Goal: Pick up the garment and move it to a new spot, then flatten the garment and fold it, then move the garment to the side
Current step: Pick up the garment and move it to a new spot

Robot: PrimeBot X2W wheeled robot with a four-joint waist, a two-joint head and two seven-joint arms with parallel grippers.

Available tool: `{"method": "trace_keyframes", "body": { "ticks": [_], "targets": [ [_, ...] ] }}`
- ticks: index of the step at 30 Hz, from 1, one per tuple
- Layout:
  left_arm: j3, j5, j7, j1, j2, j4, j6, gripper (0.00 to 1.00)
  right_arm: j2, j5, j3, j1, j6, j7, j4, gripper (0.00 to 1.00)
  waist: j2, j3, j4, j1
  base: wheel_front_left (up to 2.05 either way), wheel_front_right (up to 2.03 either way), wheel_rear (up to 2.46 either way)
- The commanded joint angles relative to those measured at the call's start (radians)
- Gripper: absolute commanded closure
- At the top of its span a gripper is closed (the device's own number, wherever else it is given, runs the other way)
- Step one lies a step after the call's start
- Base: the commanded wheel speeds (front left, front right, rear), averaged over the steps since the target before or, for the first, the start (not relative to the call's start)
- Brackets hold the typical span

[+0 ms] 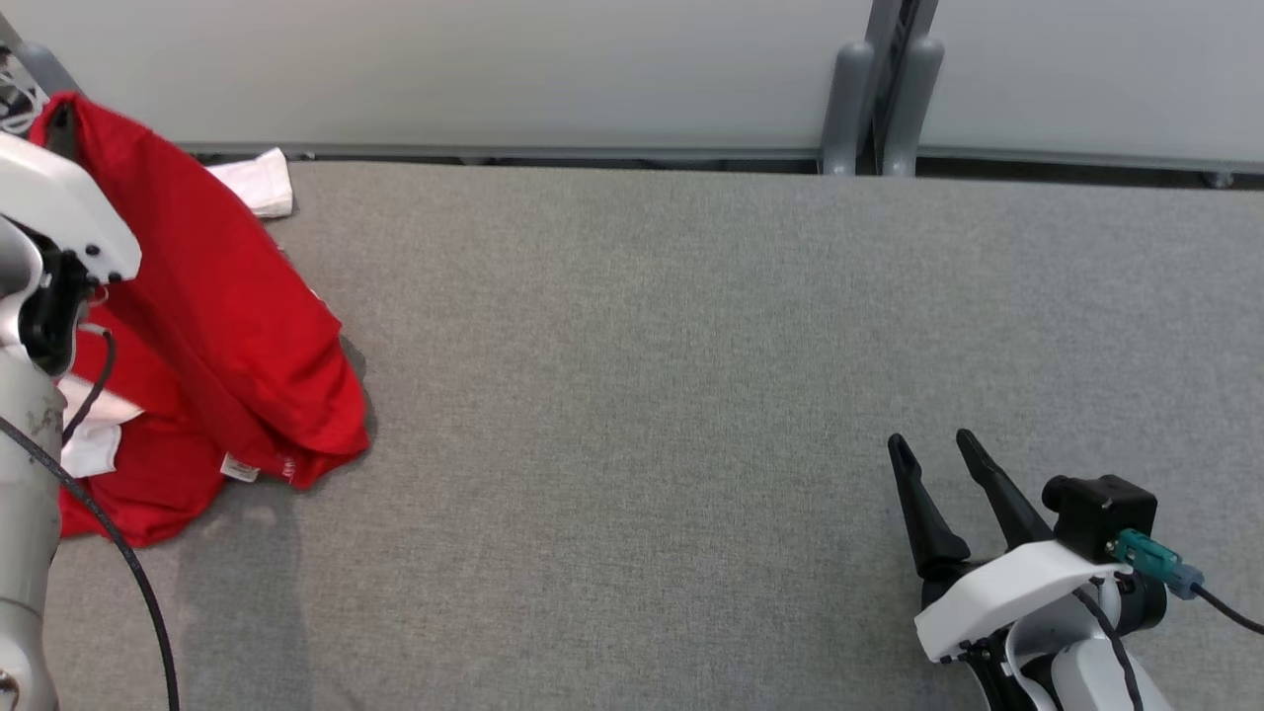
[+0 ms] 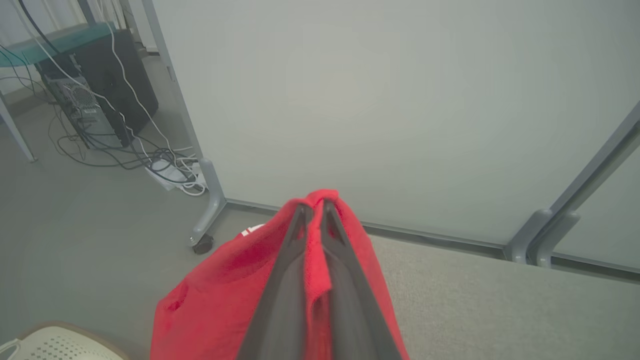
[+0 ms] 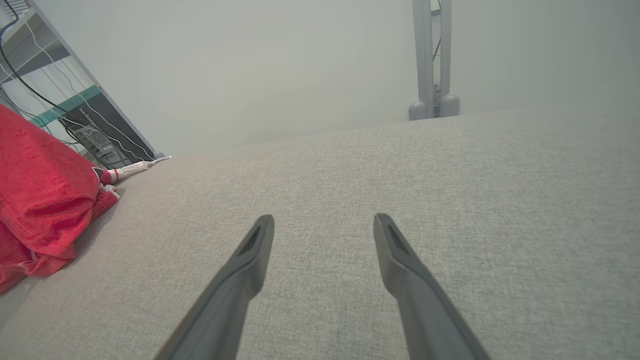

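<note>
One garment, two grippers, one table.

On the single grey table [image 1: 632, 395] lies one red garment [image 1: 227, 316], at the left of the head view, with one small white part [image 1: 259, 181] at the upper left. There are two grippers, the left gripper [image 2: 315, 206] and the right gripper [image 1: 928, 439], each with two dark fingers [image 1: 918, 509], four in all. Two grey posts [image 1: 847, 99] stand side by side at the upper right. The left wrist view adds one computer tower [image 2: 85, 107] at upper left and one caster wheel [image 2: 202, 244].
</note>
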Motion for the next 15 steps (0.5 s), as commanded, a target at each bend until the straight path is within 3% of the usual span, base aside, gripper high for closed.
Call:
{"method": "trace_keyframes", "body": {
  "ticks": [1,7,15],
  "targets": [
    [-0.01,0.009,0.002,-0.022,0.004,-0.027,-0.011,1.0,-0.008,0.012,0.001,0.014,0.002,-0.014,0.016,0.0,0.0,-0.081,0.027,-0.0001,0.0,0.0,0.0],
    [-0.045,0.005,0.014,-0.062,-0.02,-0.186,-0.045,1.0,-0.008,0.051,0.01,0.033,0.002,-0.061,0.089,0.0,0.0,-0.183,0.005,-0.0001,0.0,0.0,0.0],
    [-0.094,-0.013,0.044,-0.094,-0.083,-0.479,-0.052,1.0,-0.008,0.057,0.018,0.048,0.002,-0.08,0.135,0.0,0.0,-0.234,-0.117,-0.0001,0.0,0.0,0.0]
  ]
}}
